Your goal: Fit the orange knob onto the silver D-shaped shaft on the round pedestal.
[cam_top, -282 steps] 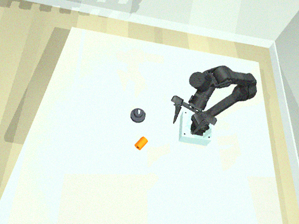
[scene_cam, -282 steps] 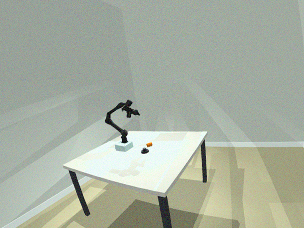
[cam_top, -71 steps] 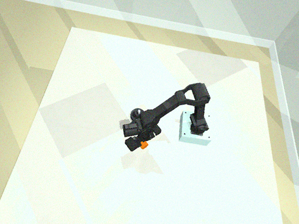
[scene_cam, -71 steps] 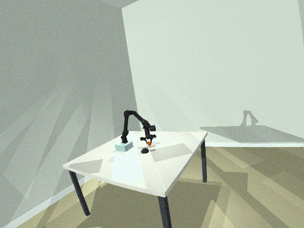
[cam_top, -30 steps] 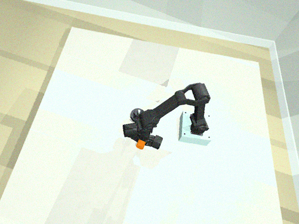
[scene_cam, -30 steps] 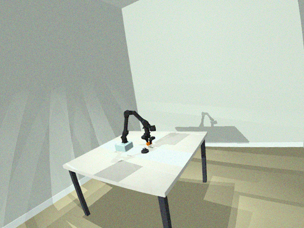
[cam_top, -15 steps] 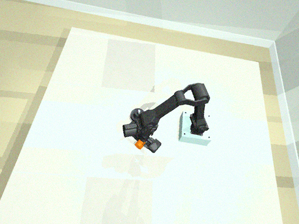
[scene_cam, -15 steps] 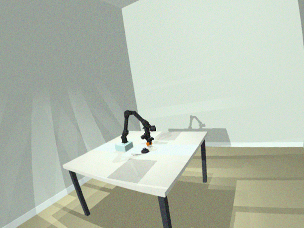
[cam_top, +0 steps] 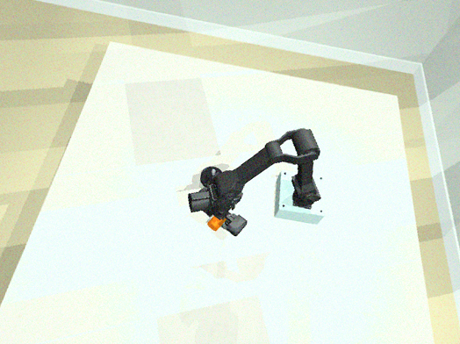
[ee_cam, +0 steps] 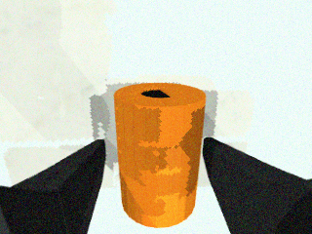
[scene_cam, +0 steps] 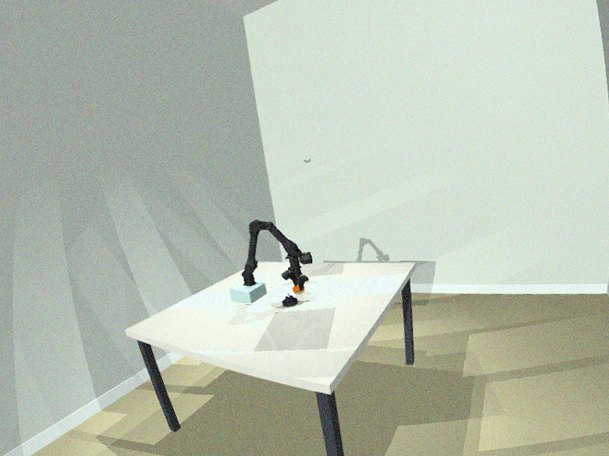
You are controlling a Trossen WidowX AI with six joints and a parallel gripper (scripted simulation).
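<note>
The orange knob (cam_top: pixel 215 223) (scene_cam: pixel 297 289) (ee_cam: pixel 158 161) is between the fingers of my gripper (cam_top: pixel 222 221) (scene_cam: pixel 298 285) (ee_cam: pixel 154 146). The gripper is open, with a gap at the knob's left side in the wrist view and a very narrow one at its right. The knob's end with the dark D-shaped hole shows at the top in the wrist view. Whether the knob rests on the table is too small to tell. The dark round pedestal (cam_top: pixel 209 176) (scene_cam: pixel 290 301) stands apart from the knob, partly behind the arm in the top view. Its shaft's flat side cannot be made out.
The arm's pale blue base block (cam_top: pixel 298 213) (scene_cam: pixel 248 293) is right of the gripper in the top view. The arm arches from it over the white table (cam_top: pixel 113 259) (scene_cam: pixel 208 336). Shadows and light patches lie on the table top.
</note>
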